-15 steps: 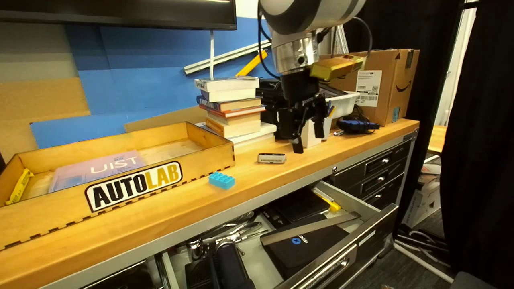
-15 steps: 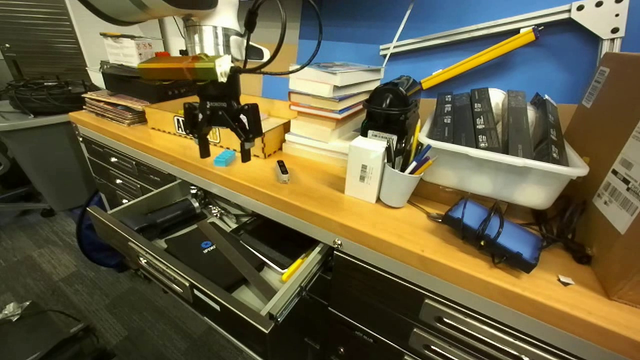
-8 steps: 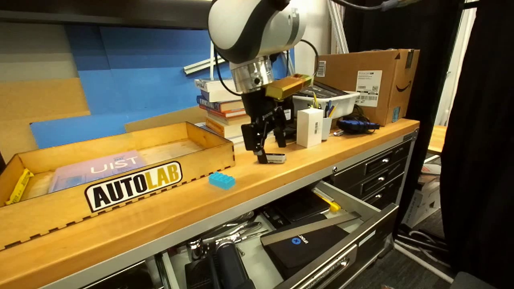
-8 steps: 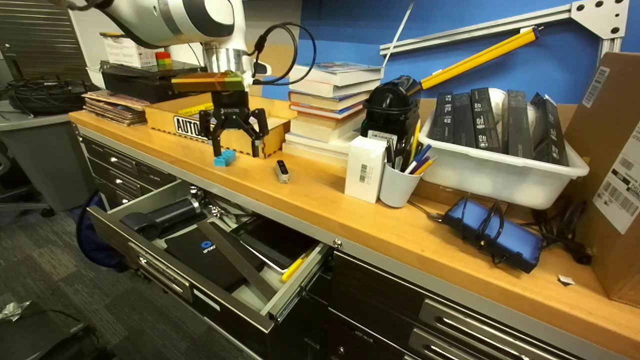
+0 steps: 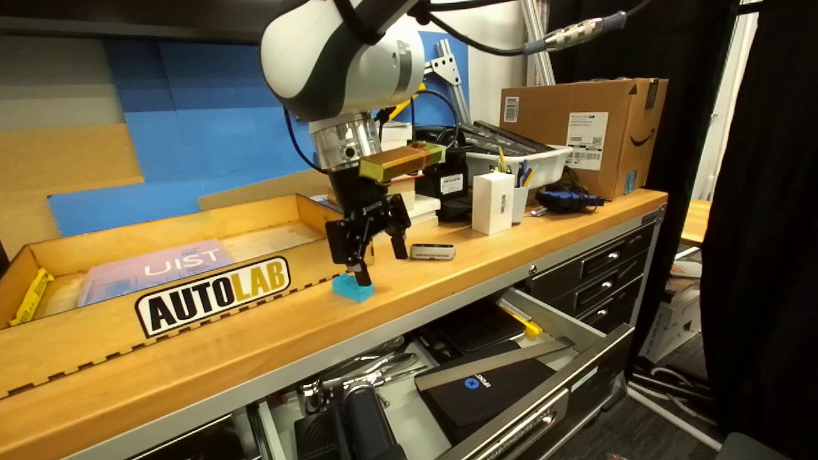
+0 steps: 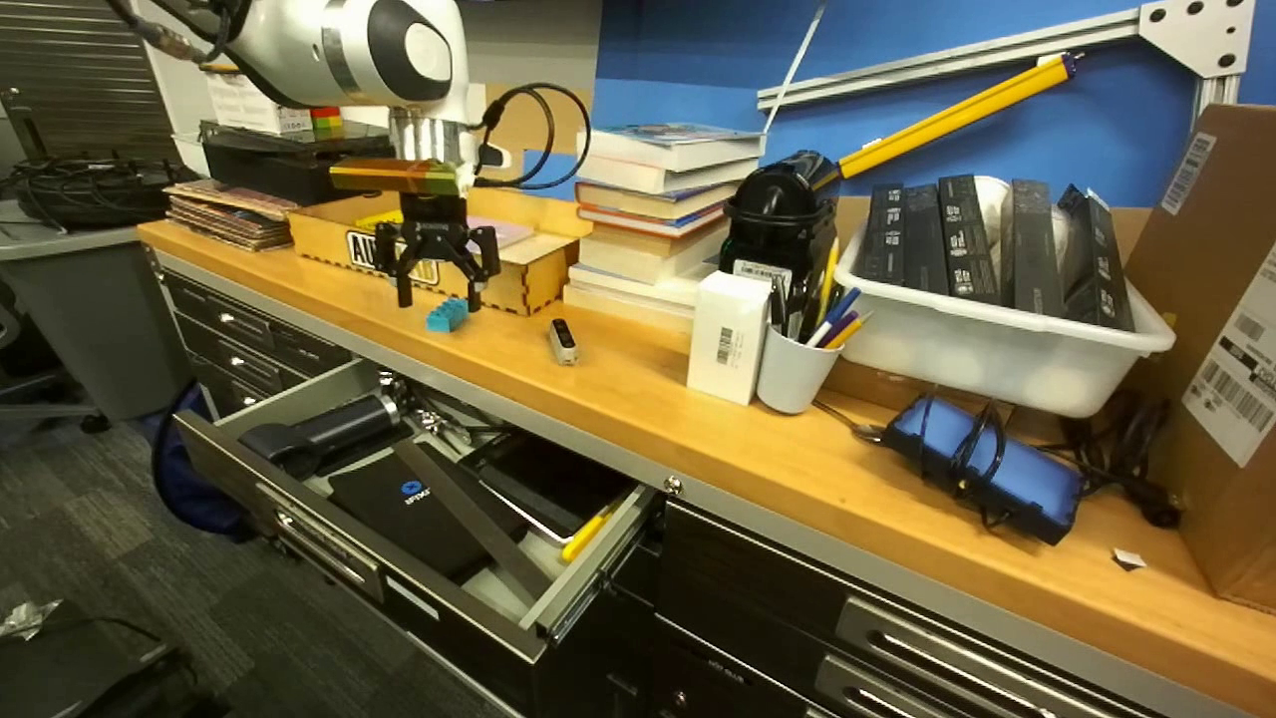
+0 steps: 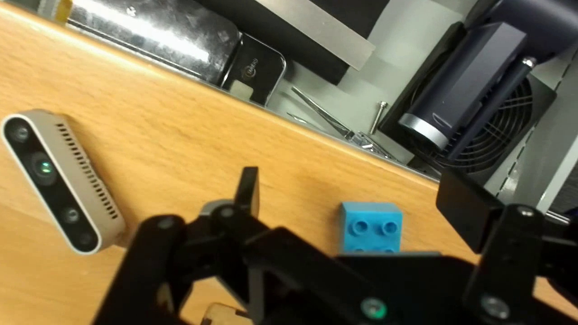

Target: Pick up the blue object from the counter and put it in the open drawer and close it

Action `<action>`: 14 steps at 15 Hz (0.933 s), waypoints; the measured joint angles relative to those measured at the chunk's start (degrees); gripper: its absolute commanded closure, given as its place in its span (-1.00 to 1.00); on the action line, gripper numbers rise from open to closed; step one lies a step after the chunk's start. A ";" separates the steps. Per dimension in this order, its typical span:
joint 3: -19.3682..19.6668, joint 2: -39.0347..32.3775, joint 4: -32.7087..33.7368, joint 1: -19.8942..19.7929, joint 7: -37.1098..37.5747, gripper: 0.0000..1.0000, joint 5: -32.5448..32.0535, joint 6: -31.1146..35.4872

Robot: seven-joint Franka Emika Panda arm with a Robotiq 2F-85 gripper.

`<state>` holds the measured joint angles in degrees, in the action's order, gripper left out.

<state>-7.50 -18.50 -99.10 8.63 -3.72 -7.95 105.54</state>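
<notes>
The blue object, a small cyan studded block (image 5: 345,291), lies on the wooden counter (image 5: 409,291) near its front edge. It shows also in an exterior view (image 6: 446,317) and in the wrist view (image 7: 372,225), where the gripper body hides its lower part. My gripper (image 5: 381,267) is open and empty, low above the counter at the block; it shows also in an exterior view (image 6: 439,301). In the wrist view the block lies between the two spread fingers, apart from both. The open drawer (image 6: 329,548) below the counter holds tools and a black case; it shows also in an exterior view (image 5: 562,313).
A small grey camera (image 5: 432,252) lies on the counter beside the gripper. The wooden AUTOLAB tray (image 5: 211,300) stands close behind the block. A book stack (image 6: 663,219), a white box (image 6: 730,337), a pen cup (image 6: 796,374) and a white bin (image 6: 997,339) stand farther along.
My gripper has moved along the counter and down, from beyond the grey camera to the blue block in an exterior view. It stays open. The block and the drawer have not moved.
</notes>
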 measured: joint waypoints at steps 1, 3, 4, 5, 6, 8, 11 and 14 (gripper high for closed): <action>-0.01 -0.77 0.79 0.51 1.69 -1.00 0.04 0.41; 0.00 -2.22 2.16 1.23 4.83 -1.00 0.04 1.12; 0.00 -2.99 2.87 1.43 5.93 -1.00 0.16 1.15; 0.00 -3.73 3.54 1.54 6.86 -1.00 0.33 1.15; 0.00 -4.46 4.16 1.59 7.64 -1.00 0.39 1.16; 0.05 -5.81 5.23 1.61 9.14 -0.45 0.41 1.50; 0.44 -7.22 6.00 1.65 11.27 0.02 0.36 2.60; 0.61 -7.13 6.24 1.71 12.84 0.47 0.29 3.15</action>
<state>-6.89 -25.63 -92.86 10.35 9.12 -7.65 108.68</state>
